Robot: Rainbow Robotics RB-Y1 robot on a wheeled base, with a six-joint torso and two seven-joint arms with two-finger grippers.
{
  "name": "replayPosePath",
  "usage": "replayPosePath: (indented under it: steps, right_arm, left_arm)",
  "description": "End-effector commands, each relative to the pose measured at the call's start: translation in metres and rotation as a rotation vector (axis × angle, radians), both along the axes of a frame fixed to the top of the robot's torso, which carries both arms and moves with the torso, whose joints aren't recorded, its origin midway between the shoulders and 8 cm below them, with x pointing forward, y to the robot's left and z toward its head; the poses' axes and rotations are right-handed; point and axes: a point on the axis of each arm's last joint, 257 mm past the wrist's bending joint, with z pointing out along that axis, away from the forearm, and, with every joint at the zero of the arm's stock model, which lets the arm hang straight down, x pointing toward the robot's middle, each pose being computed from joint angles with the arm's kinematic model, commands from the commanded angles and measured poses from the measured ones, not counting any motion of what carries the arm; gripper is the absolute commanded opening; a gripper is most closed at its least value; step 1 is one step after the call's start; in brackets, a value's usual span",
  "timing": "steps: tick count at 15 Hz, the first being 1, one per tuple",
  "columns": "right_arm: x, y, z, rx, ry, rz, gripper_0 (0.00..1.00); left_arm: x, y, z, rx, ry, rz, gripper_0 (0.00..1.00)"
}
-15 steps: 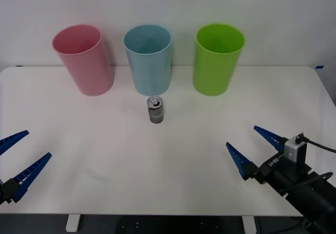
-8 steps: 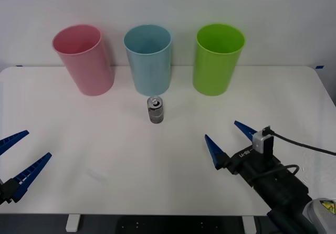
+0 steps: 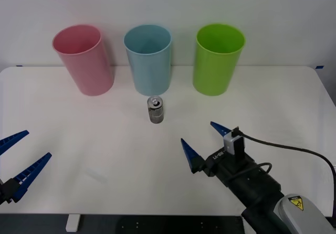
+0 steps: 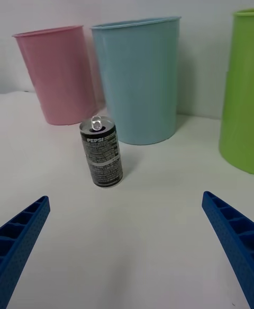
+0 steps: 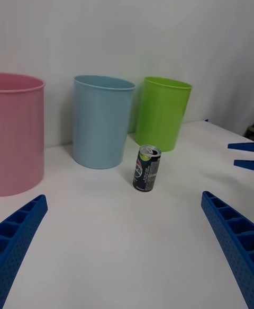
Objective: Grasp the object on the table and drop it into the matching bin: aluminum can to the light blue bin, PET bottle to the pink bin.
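The aluminum can (image 3: 156, 110) stands upright on the white table (image 3: 94, 139), just in front of the light blue bin (image 3: 149, 61). The pink bin (image 3: 84, 61) is to that bin's left. My right gripper (image 3: 197, 131) hovers open to the can's front right, its fingers pointing at the can with a gap still between them and it. In the right wrist view the can (image 4: 102, 152) stands ahead of the open gripper (image 4: 125, 197), before the light blue bin (image 4: 138, 81) and the pink bin (image 4: 58, 76). My left gripper (image 3: 38, 143) rests open at the table's front left edge.
A lime green bin (image 3: 216, 61) stands right of the light blue one; all three line the table's back edge by a white wall. The left wrist view shows the can (image 5: 146, 168) and the right gripper (image 5: 233, 154) off to its right.
My right arm has moved left and forward across the table toward the can, fingers staying open. The left arm, the can and the bins have not moved.
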Motion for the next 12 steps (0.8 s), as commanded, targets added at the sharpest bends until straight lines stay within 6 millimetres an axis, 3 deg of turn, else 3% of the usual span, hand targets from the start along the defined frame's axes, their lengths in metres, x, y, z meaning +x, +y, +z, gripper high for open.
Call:
replayPosePath:
  steps: [1,6,12]
  right_arm:
    - [-0.005,0.016,-0.008,-0.015,0.011,0.033,1.0]
    - [0.007,0.028,-0.036,-0.054,0.05,0.061,1.0]
    - [0.035,0.042,-0.045,-0.054,0.067,0.052,1.0]
  left_arm:
    - [0.0,0.0,0.0,0.0,0.0,0.0,1.0]
    - [0.0,0.0,0.0,0.0,0.0,0.0,1.0]
    - [0.0,0.0,0.0,0.0,0.0,0.0,1.0]
